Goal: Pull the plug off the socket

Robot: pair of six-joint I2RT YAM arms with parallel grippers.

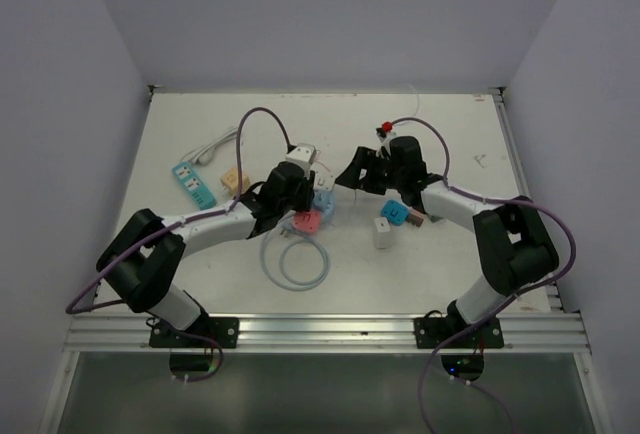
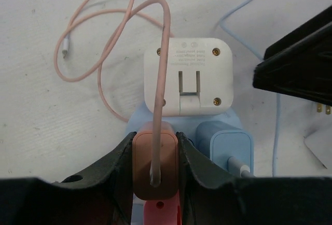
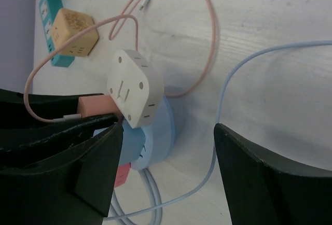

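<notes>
A light blue round socket hub (image 2: 139,119) lies on the white table and carries a salmon-pink plug (image 2: 155,157), a blue plug (image 2: 231,146) and a white adapter (image 2: 189,77). My left gripper (image 2: 154,143) is shut on the pink plug, one finger on each side; its pink cable loops away over the table. In the top view the left gripper (image 1: 298,194) is at the hub (image 1: 322,202). My right gripper (image 3: 168,157) is open and empty; the hub (image 3: 163,131) and white adapter (image 3: 132,87) lie by its left finger. It sits just right of the hub (image 1: 362,169).
A teal power strip (image 1: 192,182) and a tan cube adapter (image 1: 234,182) lie at the left. A white cube with a blue plug (image 1: 385,229) stands at the right. A light blue cable coil (image 1: 295,259) lies in front of the hub.
</notes>
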